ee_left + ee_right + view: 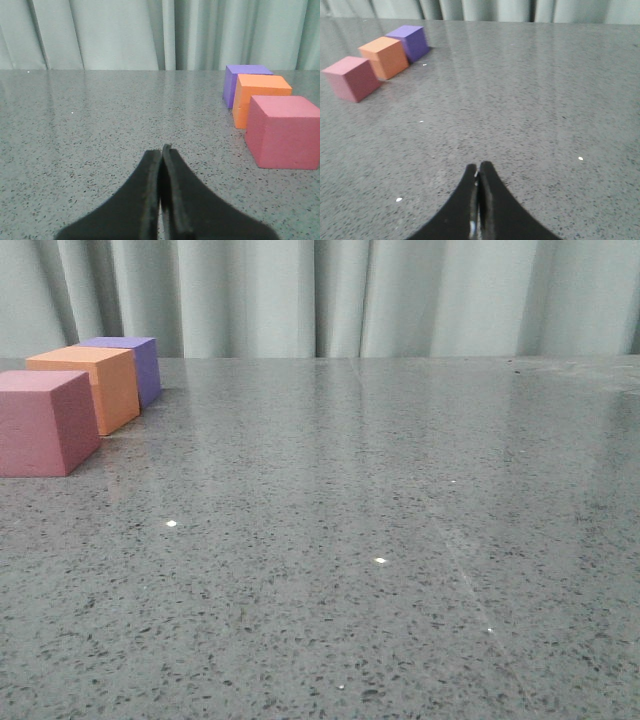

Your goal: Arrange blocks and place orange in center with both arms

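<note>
Three cubes stand in a row at the table's left in the front view: the pink-red cube (42,422) nearest, the orange cube (92,385) in the middle, the purple cube (133,365) farthest. They touch or nearly touch. They also show in the left wrist view, pink-red (284,131), orange (260,99), purple (243,83), and in the right wrist view, pink-red (352,78), orange (385,57), purple (411,42). My left gripper (162,150) is shut and empty, well apart from the cubes. My right gripper (478,167) is shut and empty, far from them. Neither gripper shows in the front view.
The grey speckled table (380,540) runs back to a pale curtain (330,295). Small bright specks of light lie on the surface.
</note>
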Action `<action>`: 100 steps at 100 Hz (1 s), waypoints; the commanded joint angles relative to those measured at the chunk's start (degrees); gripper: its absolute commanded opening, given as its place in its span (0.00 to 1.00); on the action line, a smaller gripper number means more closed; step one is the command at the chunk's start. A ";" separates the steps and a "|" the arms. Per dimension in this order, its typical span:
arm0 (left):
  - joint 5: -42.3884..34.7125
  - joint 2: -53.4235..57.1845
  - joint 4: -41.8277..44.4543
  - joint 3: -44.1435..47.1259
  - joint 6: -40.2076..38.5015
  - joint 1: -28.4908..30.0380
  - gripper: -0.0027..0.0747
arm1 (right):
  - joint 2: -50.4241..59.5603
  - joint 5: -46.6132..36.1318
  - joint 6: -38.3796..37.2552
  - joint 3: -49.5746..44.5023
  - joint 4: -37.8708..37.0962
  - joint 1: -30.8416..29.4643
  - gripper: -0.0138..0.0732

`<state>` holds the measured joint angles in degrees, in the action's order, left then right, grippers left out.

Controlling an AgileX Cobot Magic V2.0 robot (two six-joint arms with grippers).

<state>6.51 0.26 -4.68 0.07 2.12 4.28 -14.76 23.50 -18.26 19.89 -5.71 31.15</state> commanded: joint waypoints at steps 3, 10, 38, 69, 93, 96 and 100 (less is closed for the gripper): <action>-4.21 1.87 0.00 1.07 -0.06 0.04 0.01 | -0.49 -10.77 7.82 -1.84 7.42 -5.38 0.02; -4.21 1.87 0.00 1.07 -0.06 0.04 0.01 | -0.44 -16.93 12.96 -4.16 10.59 -8.56 0.02; -4.21 1.87 0.00 1.07 -0.06 0.04 0.01 | 2.80 -32.27 14.89 -14.06 9.59 -19.34 0.02; -4.21 1.87 0.00 1.07 -0.06 0.04 0.01 | 10.54 -30.16 14.89 -19.07 7.90 -27.07 0.02; -4.21 1.87 0.00 1.07 -0.06 0.04 0.01 | 17.00 -26.20 12.56 -21.17 6.05 -29.56 0.02; -4.21 1.87 0.00 1.07 -0.06 0.04 0.01 | 16.86 -25.68 12.56 -21.17 5.71 -29.62 0.02; -4.21 1.87 0.00 1.07 -0.06 0.04 0.01 | 16.78 -25.15 12.56 -21.17 5.71 -29.77 0.02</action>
<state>6.63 0.26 -4.68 0.07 2.12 4.28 0.60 0.70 -5.46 -1.56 1.20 2.00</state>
